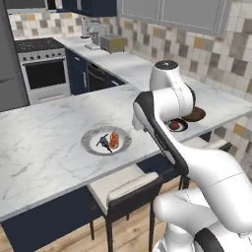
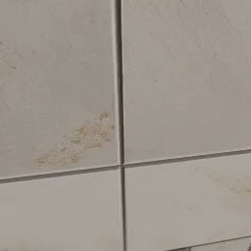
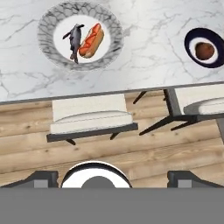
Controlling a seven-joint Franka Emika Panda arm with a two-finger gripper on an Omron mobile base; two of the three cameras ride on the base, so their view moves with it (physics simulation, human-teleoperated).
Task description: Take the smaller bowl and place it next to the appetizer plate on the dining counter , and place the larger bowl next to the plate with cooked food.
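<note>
Smaller bowl (image 1: 195,114) sits on the dining bench (image 1: 44,142), dark brown, just beyond the appetizer plate (image 1: 177,125) and close beside it; whether rims touch cannot be told, the arm's elbow hides part of both.

Pincer (image 3: 111,177): fingers (image 3: 41,178) spread wide, nothing between them. It hangs out over the wooden floor (image 3: 113,148), off the bench's near edge, looking down on stools and bench top.

Directly under the hand: two cushioned stools. One stool (image 3: 89,118) sits below the plate with cooked food (image 3: 80,35); second stool (image 3: 201,105) sits to the right, below the appetizer plate (image 3: 204,48). Both seats tuck up to the bench's edge (image 3: 109,92).

Plate with cooked food (image 1: 106,140) lies near the front edge, grey speckled rim, orange-red piece and dark piece on its white centre. Bare marble all around it, wide open stretch to its left and behind. Marble between the two plates also bare.

Appetizer plate holds one brown morsel, lies near the front edge.

Farther out: back counter (image 1: 123,64) with a toaster (image 1: 113,43), oven (image 1: 44,69) at the left, tiled wall (image 1: 206,54) behind. Right base view shows close pale wall tiles (image 2: 59,88).
</note>
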